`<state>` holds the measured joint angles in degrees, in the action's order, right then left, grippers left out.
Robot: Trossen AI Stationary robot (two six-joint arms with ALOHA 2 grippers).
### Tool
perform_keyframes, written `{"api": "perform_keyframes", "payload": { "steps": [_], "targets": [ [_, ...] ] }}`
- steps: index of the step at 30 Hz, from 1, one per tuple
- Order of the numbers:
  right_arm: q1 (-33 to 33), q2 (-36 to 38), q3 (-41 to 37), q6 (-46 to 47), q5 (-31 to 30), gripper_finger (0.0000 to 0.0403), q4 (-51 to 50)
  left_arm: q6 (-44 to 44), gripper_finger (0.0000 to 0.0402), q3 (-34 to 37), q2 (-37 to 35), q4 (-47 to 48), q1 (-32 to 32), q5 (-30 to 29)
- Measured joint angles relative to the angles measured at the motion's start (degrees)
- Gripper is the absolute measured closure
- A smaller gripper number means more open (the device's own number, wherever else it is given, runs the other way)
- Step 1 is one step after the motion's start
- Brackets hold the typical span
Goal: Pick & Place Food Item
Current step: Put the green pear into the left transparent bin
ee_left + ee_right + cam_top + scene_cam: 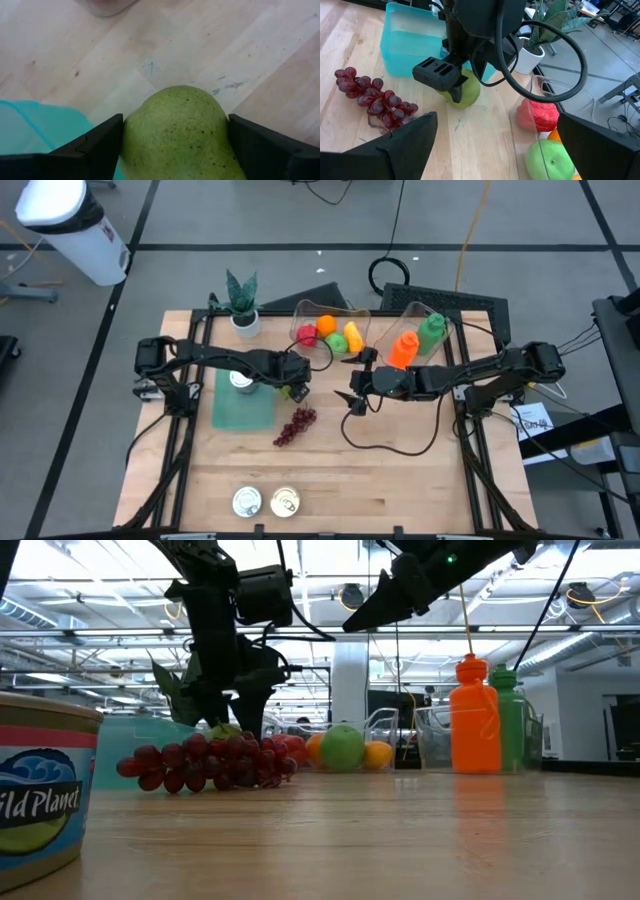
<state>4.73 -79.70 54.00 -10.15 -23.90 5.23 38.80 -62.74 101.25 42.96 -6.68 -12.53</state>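
A green pear (180,135) sits on the wooden table beside a teal bin (415,42). My left gripper (175,150) comes down on it from above and is closing on it; the right wrist view shows the same pear (465,90) under a dark finger. A bunch of red grapes (295,425) lies just in front of the pear. My right gripper (355,395) hovers open above the table's middle, to the right of the pear, with nothing between its fingers. My left gripper has the pear between its two fingers, one on each of its opposite sides (131,145). The fingers (437,74) come steeply from above, pointing down. The pear's underside rests on the table (470,112) next to the teal bin.
Clear bins at the back hold fruit (330,330) and an orange bottle (403,348) with a green bottle (432,330). A potted plant (243,300) stands at the far left. Two cans (265,501) stand near the front edge. Bare wood lies at the front right.
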Motion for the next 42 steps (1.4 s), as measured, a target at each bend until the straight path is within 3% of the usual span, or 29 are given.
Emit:
{"api": "perform_keyframes", "payload": {
  "steps": [5,13,20,24,31,38,42],
  "targets": [
    [0.00,0.00,0.00,0.00,-0.02,0.0008,-0.24,-0.18,0.0121,0.16,0.00,-1.23,0.11,-0.83],
    [0.00,0.00,0.00,0.02,-0.02,0.0008,-1.06,-4.02,0.0076,0.46,-0.92,-4.38,0.24,-1.15],
    [0.06,0.25,0.00,-0.61,-0.07,0.0008,-1.80,-5.54,0.0127,0.81,-6.26,-6.53,0.41,-2.67],
    [0.28,1.52,-0.02,-0.66,-0.04,0.0008,-2.66,-7.21,0.0126,0.57,-9.69,-8.93,0.34,-3.60],
    [0.97,5.34,-0.05,0.63,-0.11,0.0008,-6.10,-9.98,0.0089,0.57,-13.03,-10.59,0.59,-5.19],
    [1.88,11.60,-0.04,3.15,-0.22,0.0008,-12.11,-14.59,0.0129,0.49,-13.16,-17.32,-0.37,-5.14],
    [2.72,15.10,-0.04,5.84,-0.15,0.0008,-16.30,-16.70,0.0129,0.46,-13.16,-21.34,-1.39,-3.98]
  ]
}}
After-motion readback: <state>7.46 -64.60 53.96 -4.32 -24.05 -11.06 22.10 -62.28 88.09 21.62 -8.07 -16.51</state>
